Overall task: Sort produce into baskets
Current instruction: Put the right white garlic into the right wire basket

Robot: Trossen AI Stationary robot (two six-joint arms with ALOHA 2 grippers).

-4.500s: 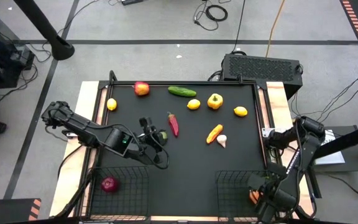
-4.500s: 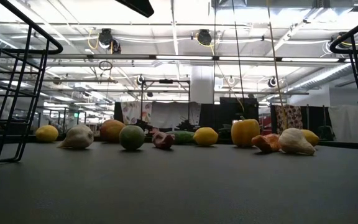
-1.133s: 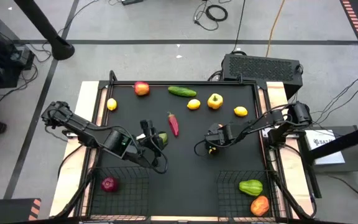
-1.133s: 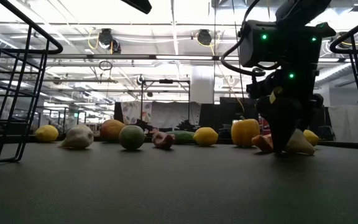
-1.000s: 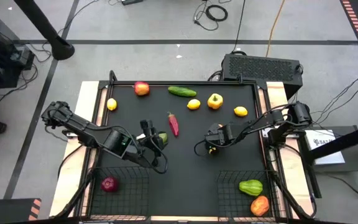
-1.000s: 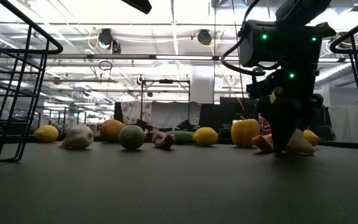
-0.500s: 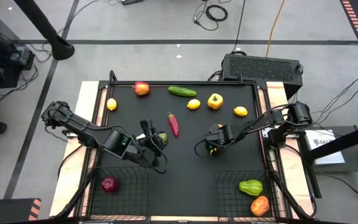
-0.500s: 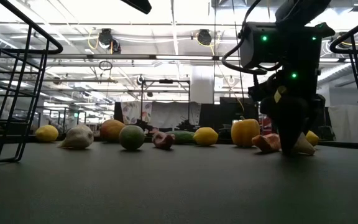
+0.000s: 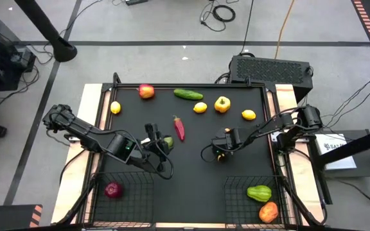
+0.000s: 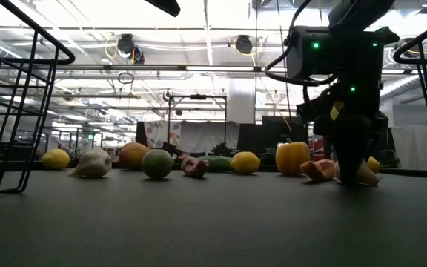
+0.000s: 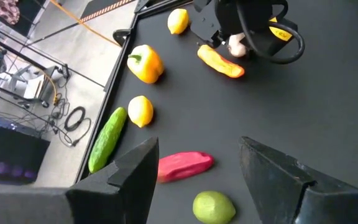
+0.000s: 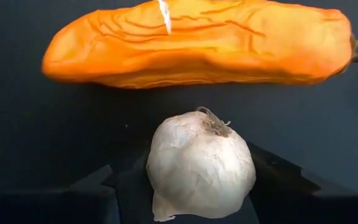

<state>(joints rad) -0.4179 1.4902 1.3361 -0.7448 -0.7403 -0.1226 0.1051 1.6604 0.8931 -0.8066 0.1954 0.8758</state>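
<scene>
On the black table (image 9: 191,167), the right gripper (image 9: 224,145) is down over the papery white garlic bulb (image 12: 199,165), which lies just beside the wrinkled orange pepper (image 12: 197,42); its fingers flank the bulb, partly closed, though actual contact cannot be told. The garlic looks light, firm and flaky-skinned, so its round belly seems the best hold. The left gripper (image 11: 210,174) hangs half-open and empty just short of the round green lime (image 11: 213,207).

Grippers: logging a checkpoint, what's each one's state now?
Left gripper: open, empty, lime just ahead.
Right gripper: at the garlic; grip cannot be told.

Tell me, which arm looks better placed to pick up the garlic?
The right. Its claw already straddles the garlic; the left claw hovers over the lime, farther away.
</scene>
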